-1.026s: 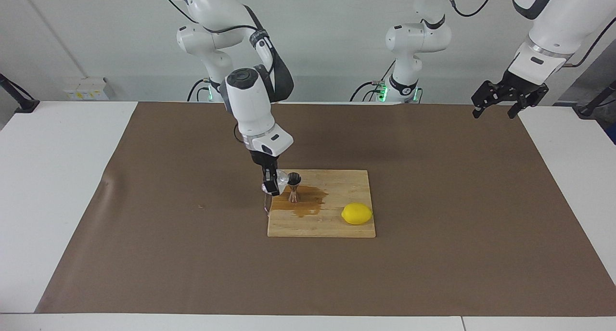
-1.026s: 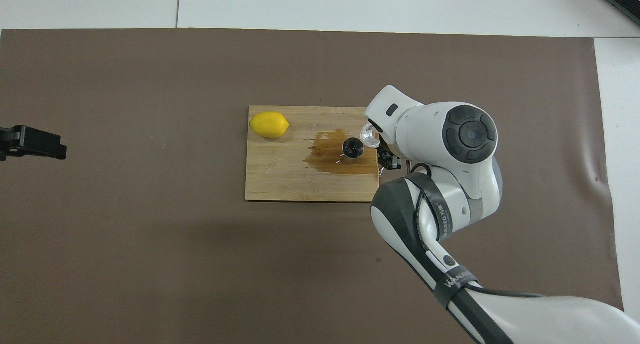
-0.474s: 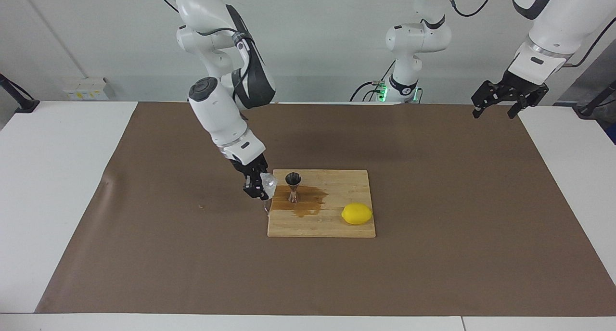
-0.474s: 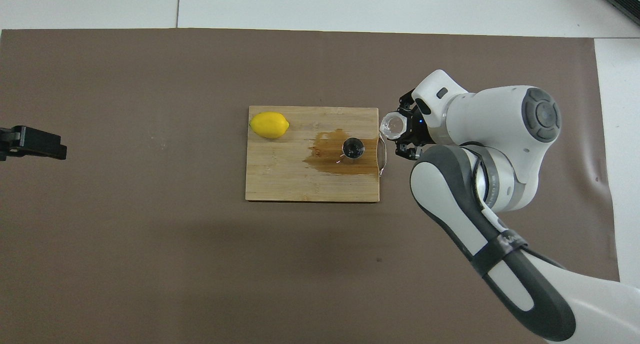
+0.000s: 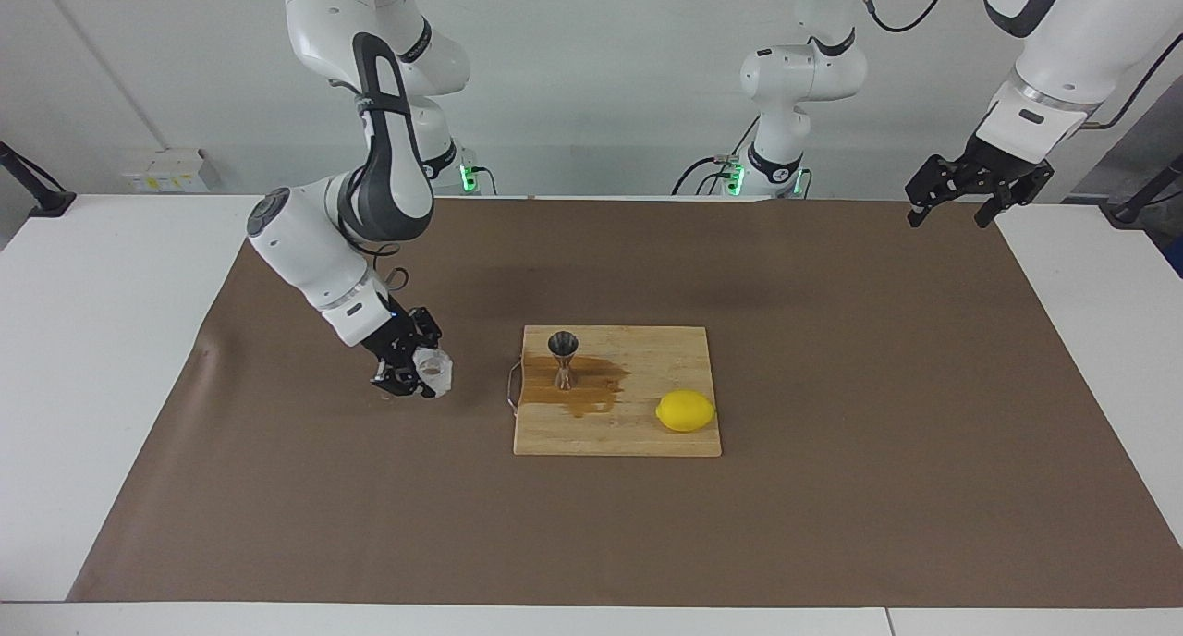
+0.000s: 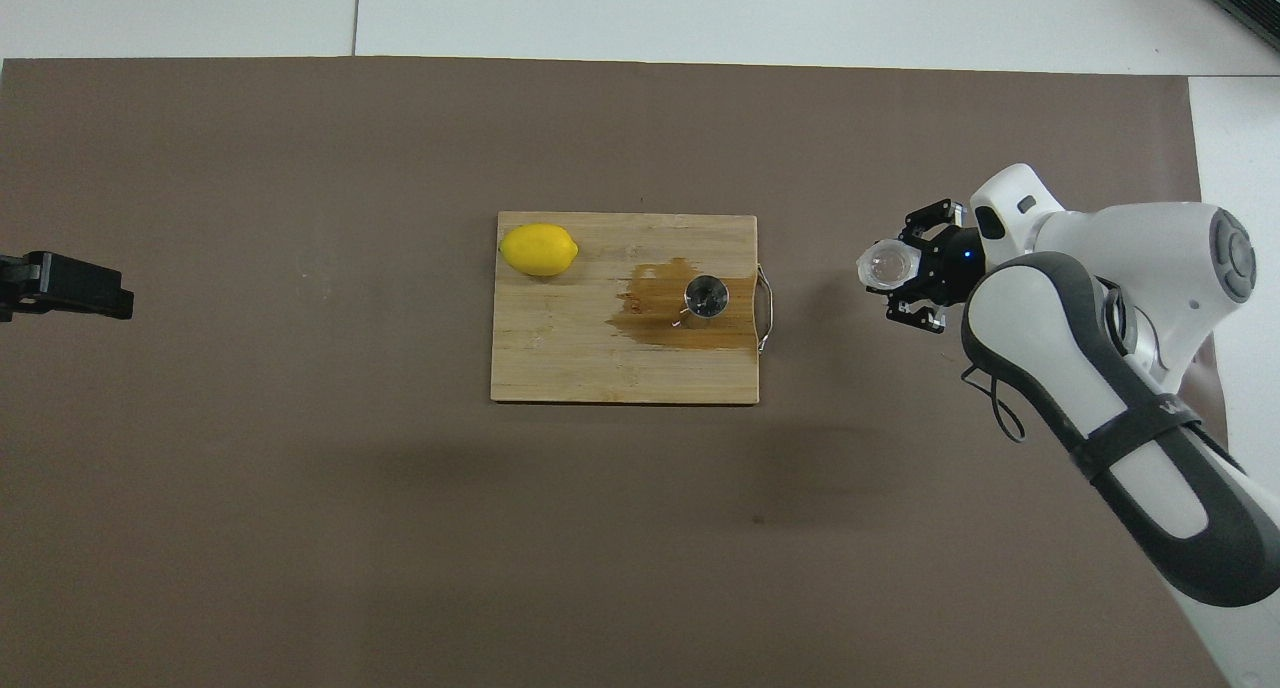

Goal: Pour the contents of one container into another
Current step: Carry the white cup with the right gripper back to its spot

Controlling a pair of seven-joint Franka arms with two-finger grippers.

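Note:
The small clear knobbly glass cup (image 5: pixel 433 370) (image 6: pixel 885 265) sits between the fingers of my right gripper (image 5: pixel 418 374) (image 6: pixel 903 276), which is shut on it. Cup and gripper are low over the brown mat, off the board toward the right arm's end; whether the cup touches the mat I cannot tell. The steel hourglass jigger (image 5: pixel 563 360) (image 6: pixel 706 296) stands upright on the wooden cutting board (image 5: pixel 647 437) (image 6: pixel 560 363), in a brown puddle (image 5: pixel 591 388) (image 6: pixel 655 316). My left gripper (image 5: pixel 952 213) (image 6: pixel 65 288) waits open, raised at the left arm's end.
A yellow lemon (image 5: pixel 686 410) (image 6: pixel 539 249) lies on the board's corner farther from the robots, toward the left arm's end. A thin metal handle (image 5: pixel 511 388) (image 6: pixel 765 308) sticks out from the board's edge facing the cup. A brown mat (image 5: pixel 832 488) covers the table.
My right gripper has carried the glass cup away from above the jigger, off the board toward the right arm's end, lowered it and turned it upright. The left arm has not moved.

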